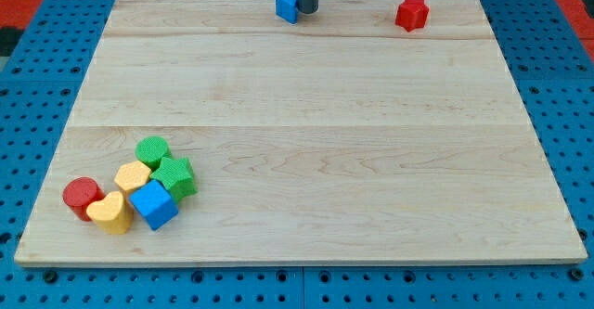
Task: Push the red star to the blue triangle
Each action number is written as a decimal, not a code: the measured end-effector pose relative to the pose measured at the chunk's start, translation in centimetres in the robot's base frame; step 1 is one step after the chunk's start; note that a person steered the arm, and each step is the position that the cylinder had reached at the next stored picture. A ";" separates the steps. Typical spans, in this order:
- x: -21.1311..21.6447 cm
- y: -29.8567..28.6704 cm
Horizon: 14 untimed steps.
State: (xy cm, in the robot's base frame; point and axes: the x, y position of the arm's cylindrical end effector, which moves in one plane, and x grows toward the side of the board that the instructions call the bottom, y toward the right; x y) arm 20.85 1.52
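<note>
The red star (412,13) lies near the view's top edge of the wooden board (306,86), to the right. The blue triangle (287,6) lies at the top edge near the middle, well left of the star. My tip (307,11) comes down from the view's top and stands right against the blue triangle's right side, far left of the red star.
A cluster sits at the view's bottom left: a red cylinder (82,196), a yellow heart (111,213), a yellow block (133,176), a blue cube (153,204), a green cylinder (152,150) and a green star (175,176). A blue pegboard (28,114) surrounds the board.
</note>
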 end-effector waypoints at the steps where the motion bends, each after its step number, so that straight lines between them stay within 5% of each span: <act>1: 1.8 0.0; 3: 12.9 2.5; 5: 11.7 16.3; 7: 3.7 26.3; 14: 2.0 4.6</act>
State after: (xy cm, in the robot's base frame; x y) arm 22.80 6.10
